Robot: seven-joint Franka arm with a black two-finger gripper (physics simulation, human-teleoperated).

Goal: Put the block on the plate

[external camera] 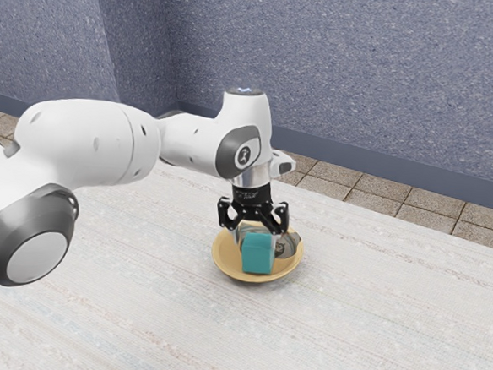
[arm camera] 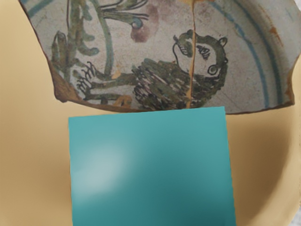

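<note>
My gripper (external camera: 256, 236) points down over the yellow plate (external camera: 223, 260), right at the top of the teal block (external camera: 258, 255). Whether it grips the block I cannot tell. The block stands upright within the plate's outline, towards the near rim; contact between its underside and the plate is unclear. In the wrist view the block (arm camera: 150, 169) is large at the lower edge, with the plate's yellow surface (arm camera: 33, 155) around it.
A painted, broken ceramic piece (arm camera: 117, 61) lies on the plate directly beside the block; in the exterior view this shard (external camera: 289, 246) sits behind it. The pale table (external camera: 372, 321) extends around the plate, with a blue-grey wall (external camera: 365, 66) beyond.
</note>
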